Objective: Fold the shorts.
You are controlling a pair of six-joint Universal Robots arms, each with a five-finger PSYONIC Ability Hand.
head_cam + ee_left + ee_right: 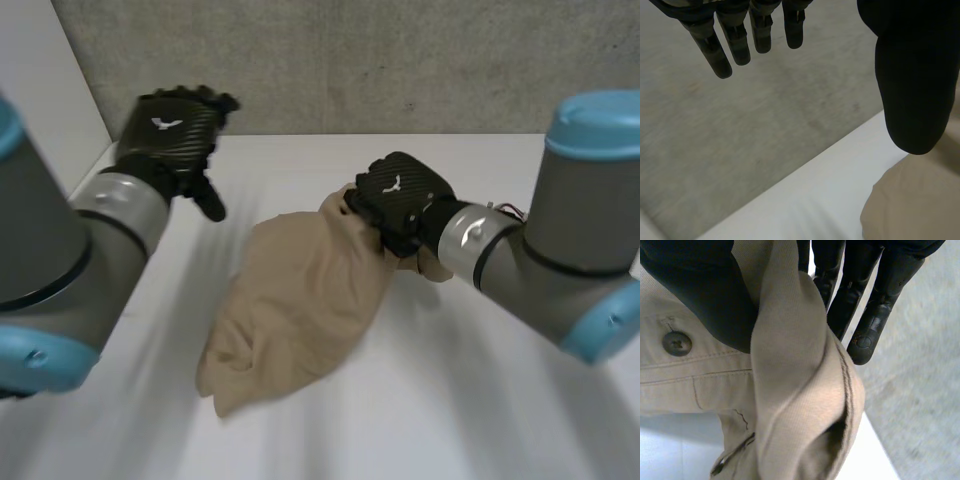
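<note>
Shorts [300, 310] lie bunched on worktop [470, 410], waistband [695, 372] edge pinched in right hand [400, 195]; left hand [172, 132] hovers apart near far-left corner, wide and empty.

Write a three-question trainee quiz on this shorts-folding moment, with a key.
1. True or false: the left hand holds the shorts.
2. The right hand pinches the shorts: A) at a leg hem; B) near the button; C) not at all.
3. Fill in: the shorts lie bunched on the white table, not yet ____.
Key: 1 false; 2 B; 3 folded.
</note>
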